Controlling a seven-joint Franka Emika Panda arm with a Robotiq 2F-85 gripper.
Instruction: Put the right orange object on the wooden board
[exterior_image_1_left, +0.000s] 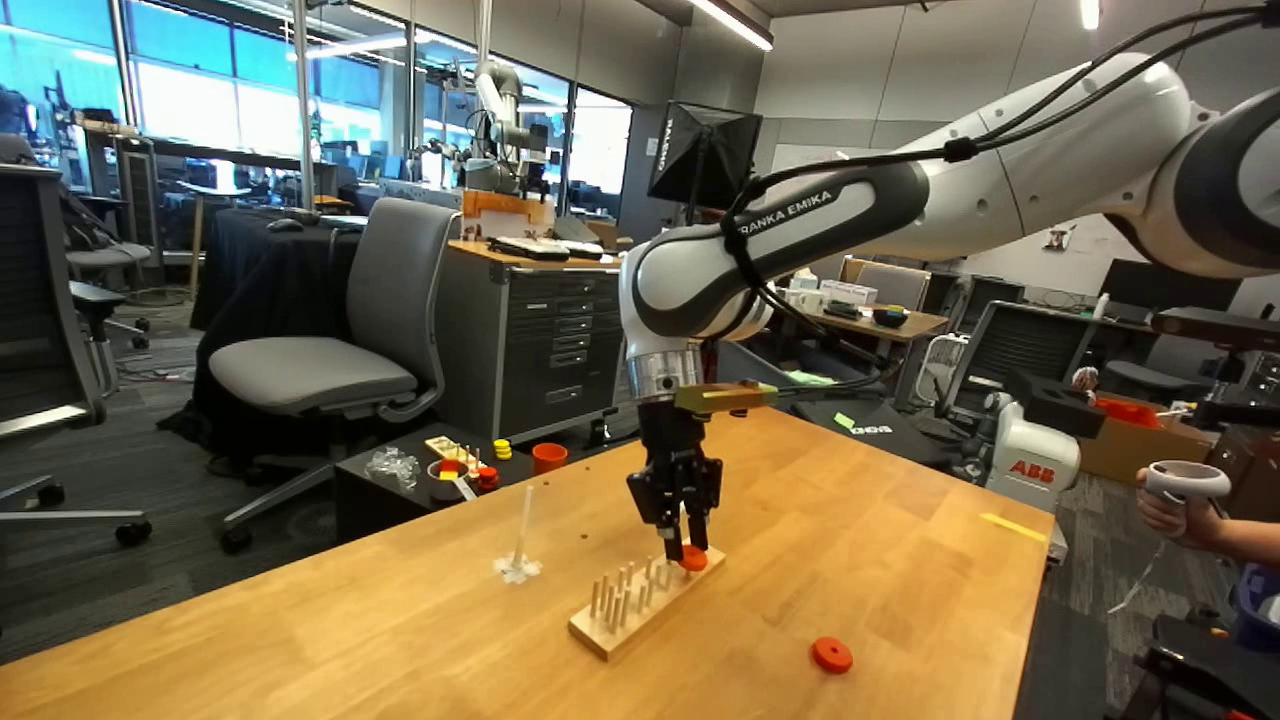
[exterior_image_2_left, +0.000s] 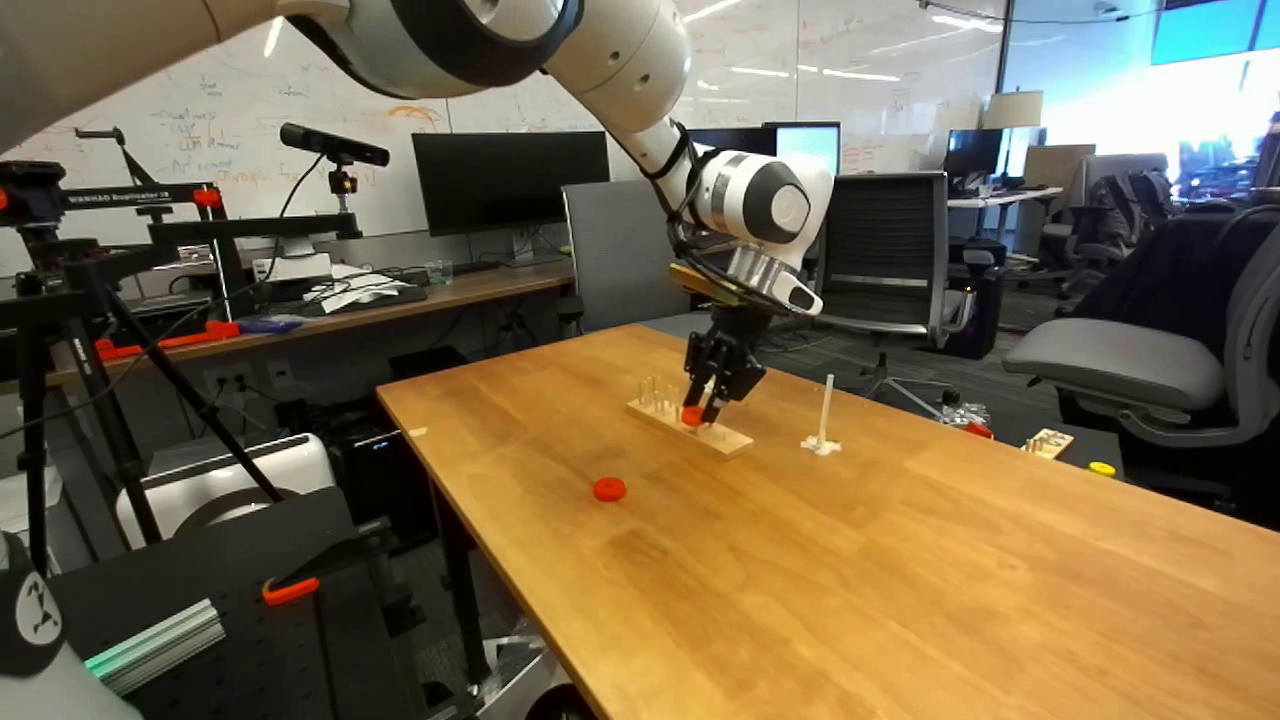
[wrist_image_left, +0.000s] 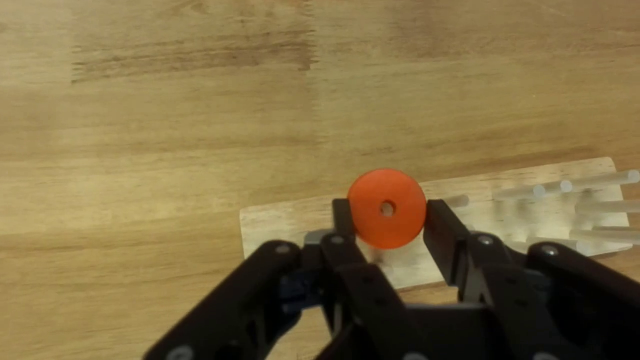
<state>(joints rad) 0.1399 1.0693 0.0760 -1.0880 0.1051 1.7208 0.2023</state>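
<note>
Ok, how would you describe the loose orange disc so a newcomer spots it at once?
Start with the table, then the pegged board beneath the claw. Right of that board in an exterior view lies the loose disc: round, flat, red-orange. Unlike the held disc, gripped in the claw over the board, it rests directly on the table.

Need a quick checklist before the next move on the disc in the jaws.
1. Jaws shut on the orange disc, one each side: ok.
2. Disc over the wooden board: ok in both exterior views, though in the wrist view it shows past one long edge.
3. Disc seated: cannot tell; its underside is hidden.
4. Jaws clear of the nearest peg: cannot tell; it shows close beside them.
5. Other disc apart from the board: ok, on the tabletop.
6. Person's hand clear of the tabletop: ok in an exterior view.
</note>
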